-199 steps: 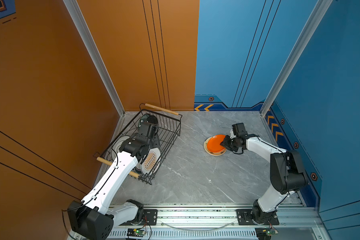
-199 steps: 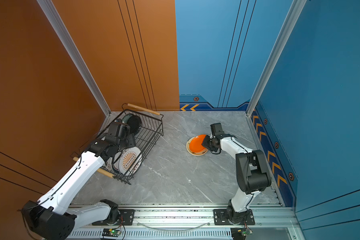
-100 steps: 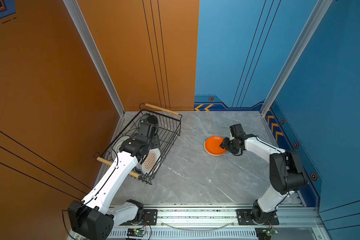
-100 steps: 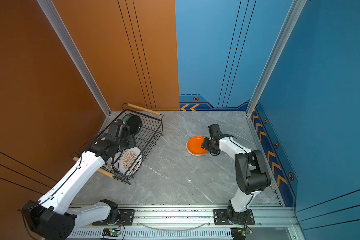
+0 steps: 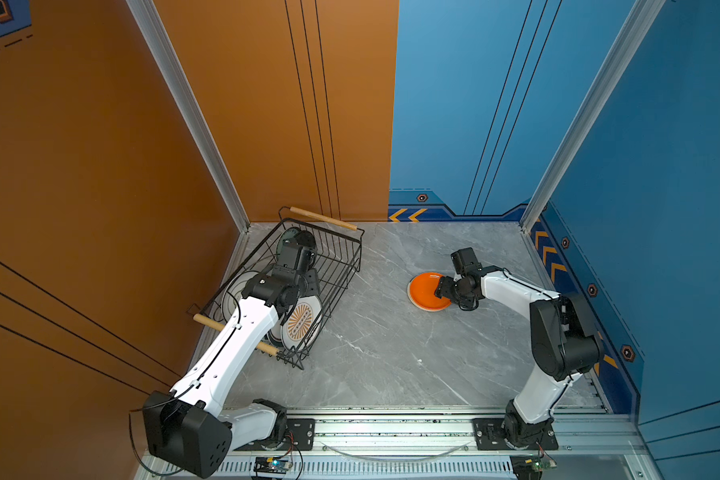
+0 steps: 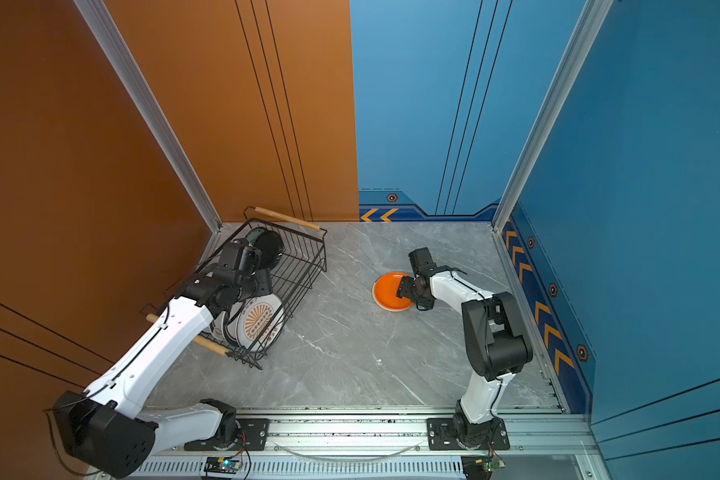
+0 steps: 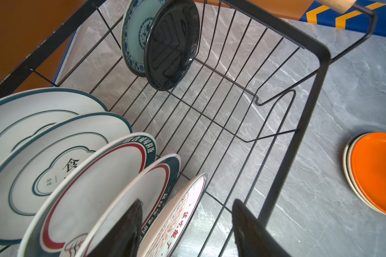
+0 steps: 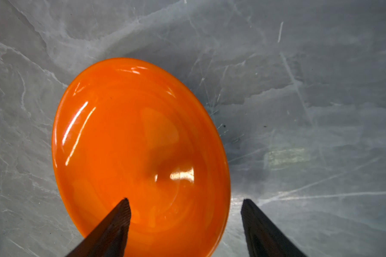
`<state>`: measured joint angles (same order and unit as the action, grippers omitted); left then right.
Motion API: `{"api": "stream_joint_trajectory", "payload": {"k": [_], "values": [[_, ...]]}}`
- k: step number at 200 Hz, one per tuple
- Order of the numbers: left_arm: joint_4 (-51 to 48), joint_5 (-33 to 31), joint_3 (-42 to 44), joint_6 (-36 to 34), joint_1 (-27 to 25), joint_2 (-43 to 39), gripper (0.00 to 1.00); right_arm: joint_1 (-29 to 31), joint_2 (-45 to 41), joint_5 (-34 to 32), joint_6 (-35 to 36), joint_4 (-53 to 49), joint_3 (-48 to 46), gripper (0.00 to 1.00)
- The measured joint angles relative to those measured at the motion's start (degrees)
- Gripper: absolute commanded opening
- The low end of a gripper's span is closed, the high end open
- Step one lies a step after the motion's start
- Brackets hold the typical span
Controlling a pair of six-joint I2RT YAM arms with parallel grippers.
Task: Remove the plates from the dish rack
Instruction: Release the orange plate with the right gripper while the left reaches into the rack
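Observation:
The black wire dish rack [image 5: 341,266] [image 6: 304,266] [image 7: 316,89] stands at the left. Several large white plates [image 7: 54,155] lean in a row inside it, the outermost with an orange sunburst [image 5: 302,322] [image 6: 258,322]. A black plate [image 7: 172,44] and a teal-patterned plate [image 7: 134,33] stand at the far end. My left gripper [image 7: 187,201] [image 5: 310,286] hangs open above the sunburst plate's rim. An orange plate [image 5: 422,291] [image 6: 385,291] [image 8: 132,133] lies flat on a cream plate [image 7: 347,160] on the table. My right gripper [image 8: 185,199] [image 5: 441,286] is open astride its edge, one finger over the plate.
The rack sits against the orange wall, with a pale wooden handle [image 5: 323,218] at its far end and another [image 5: 208,322] under my left arm. Grey marble table [image 5: 391,353] stretches between the rack and the orange plate. The blue wall is close behind my right arm.
My right gripper has opened and let go of the orange plate, which went from tilted to lying flat on the stack. My left gripper has hardly moved.

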<state>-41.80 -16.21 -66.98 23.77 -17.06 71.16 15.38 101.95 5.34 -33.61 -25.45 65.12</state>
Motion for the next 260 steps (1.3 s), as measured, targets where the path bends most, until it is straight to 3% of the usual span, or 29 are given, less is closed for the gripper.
{"api": "stream_joint_trajectory", "payload": {"k": [64,90,156,260], "values": [[1.5,1.3,-4.7,-4.5,3.0,7.8,0.66,1.1,2.3,-0.6,1.1,-0.8,1.8,0.91],[2.2,1.3,-8.4,-6.6,4.3,12.7,0.66,1.1,2.3,-1.1,1.7,-1.0,1.9,1.00],[4.0,1.5,-20.2,-11.9,8.8,26.9,0.68,-0.7,2.2,-1.1,2.4,-1.1,1.9,1.00],[4.4,6.0,-33.8,-22.4,14.0,40.9,0.76,-3.5,-5.0,2.2,4.1,-1.1,1.7,1.00]]}}
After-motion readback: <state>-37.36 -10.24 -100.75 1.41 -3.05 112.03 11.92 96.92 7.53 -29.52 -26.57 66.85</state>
